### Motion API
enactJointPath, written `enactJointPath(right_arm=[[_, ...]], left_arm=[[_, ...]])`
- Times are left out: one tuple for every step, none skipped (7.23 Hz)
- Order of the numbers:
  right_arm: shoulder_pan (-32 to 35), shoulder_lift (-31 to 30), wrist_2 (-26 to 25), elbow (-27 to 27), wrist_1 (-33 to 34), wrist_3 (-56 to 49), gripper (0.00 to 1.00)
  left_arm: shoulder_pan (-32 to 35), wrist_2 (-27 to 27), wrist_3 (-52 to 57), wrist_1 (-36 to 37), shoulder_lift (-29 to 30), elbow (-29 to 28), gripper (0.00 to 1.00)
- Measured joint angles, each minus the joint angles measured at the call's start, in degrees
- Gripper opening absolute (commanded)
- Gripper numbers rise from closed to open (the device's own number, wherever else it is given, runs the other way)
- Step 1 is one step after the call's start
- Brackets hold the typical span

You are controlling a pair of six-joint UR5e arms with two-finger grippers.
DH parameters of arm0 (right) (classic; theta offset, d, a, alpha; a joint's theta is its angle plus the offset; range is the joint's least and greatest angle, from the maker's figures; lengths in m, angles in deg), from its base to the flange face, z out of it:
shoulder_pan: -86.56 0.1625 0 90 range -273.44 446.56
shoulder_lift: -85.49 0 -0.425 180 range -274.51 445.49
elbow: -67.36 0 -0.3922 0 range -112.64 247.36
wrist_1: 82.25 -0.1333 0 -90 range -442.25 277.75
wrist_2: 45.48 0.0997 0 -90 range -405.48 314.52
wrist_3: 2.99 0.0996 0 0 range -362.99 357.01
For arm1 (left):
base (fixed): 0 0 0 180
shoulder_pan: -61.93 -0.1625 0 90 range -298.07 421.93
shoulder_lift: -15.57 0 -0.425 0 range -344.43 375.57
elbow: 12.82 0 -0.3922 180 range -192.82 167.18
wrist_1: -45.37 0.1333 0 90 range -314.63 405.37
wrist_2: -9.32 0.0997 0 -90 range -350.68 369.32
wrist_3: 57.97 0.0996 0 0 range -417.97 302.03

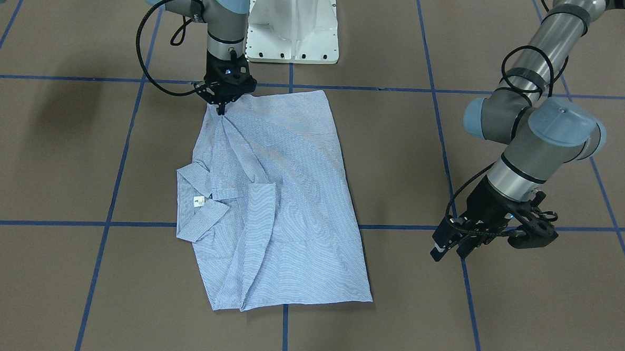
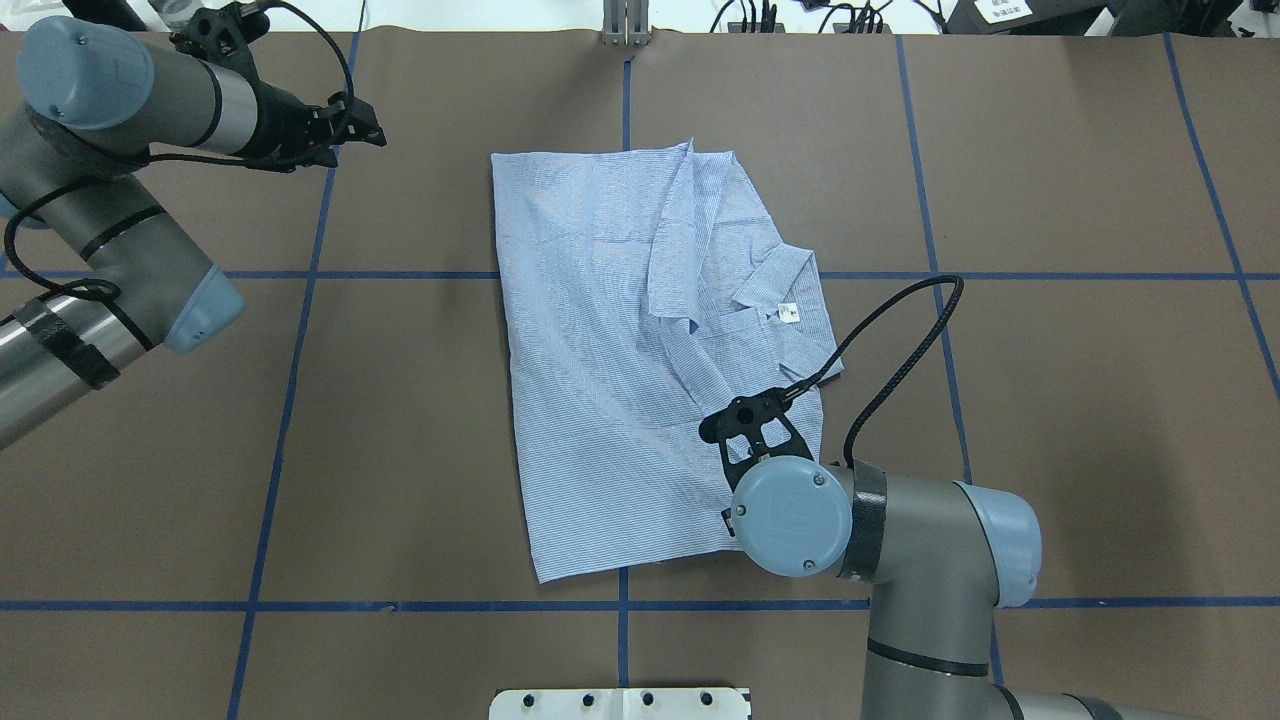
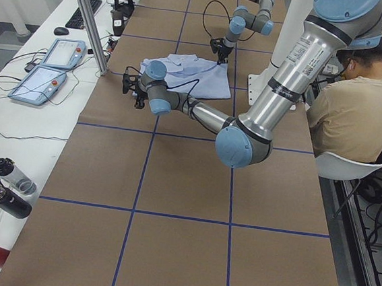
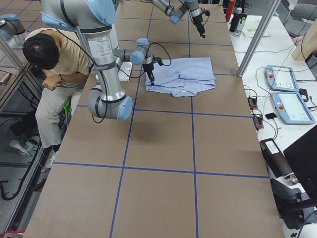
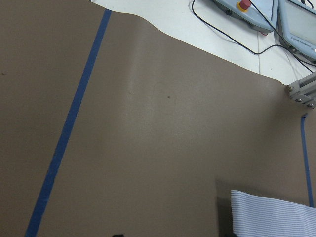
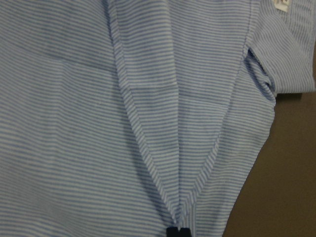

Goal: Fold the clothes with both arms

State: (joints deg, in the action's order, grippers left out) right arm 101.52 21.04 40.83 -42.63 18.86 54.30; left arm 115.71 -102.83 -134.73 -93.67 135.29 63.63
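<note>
The light blue-and-white striped shirt [image 1: 290, 206] lies partly folded on the brown table, collar and white neck label up, sleeves tucked across its body [image 2: 600, 330]. My right gripper [image 1: 221, 108] points straight down at the shirt's corner nearest the robot and is shut on a pinch of the cloth. In the right wrist view the folds of fabric [image 6: 98, 123] run together into that gripper [image 6: 177, 231]. My left gripper [image 1: 452, 250] hovers open and holds nothing, well off to the side of the shirt [image 2: 368, 122]. Only a corner of the shirt [image 5: 271, 215] shows in the left wrist view.
The white pedestal base [image 1: 292, 32] stands at the robot's edge of the table. Blue tape lines cross the brown cover. A seated person [image 3: 358, 98] is beside the robot. Teach pendants [image 3: 49, 68] and bottles [image 3: 11, 186] lie on a side desk, and a metal post [image 5: 302, 91] stands at the far edge.
</note>
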Motion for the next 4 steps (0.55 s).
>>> enactJointPath(right_arm=[[0.7,-0.8,0.2,-0.8,-0.1,-0.2,1.0],[1.2,-2.0,0.4,-2.1,-0.1,-0.3,1.0],[1.8,-1.7,0.3,-2.4,0.1,-0.4,1.0],[2.7,0.7,0.1,-0.4,0.0,-0.5,1.0]], left_arm=[[0.0,0.0,0.1,0.0,0.0,-0.1,0.74],[-0.1,0.0,0.2,0.0,0.0,-0.1,0.74],[-0.1,0.0,0.2,0.0,0.0,-0.1,0.74],[0.0,0.0,0.3,0.0,0.0,-0.1,0.74]])
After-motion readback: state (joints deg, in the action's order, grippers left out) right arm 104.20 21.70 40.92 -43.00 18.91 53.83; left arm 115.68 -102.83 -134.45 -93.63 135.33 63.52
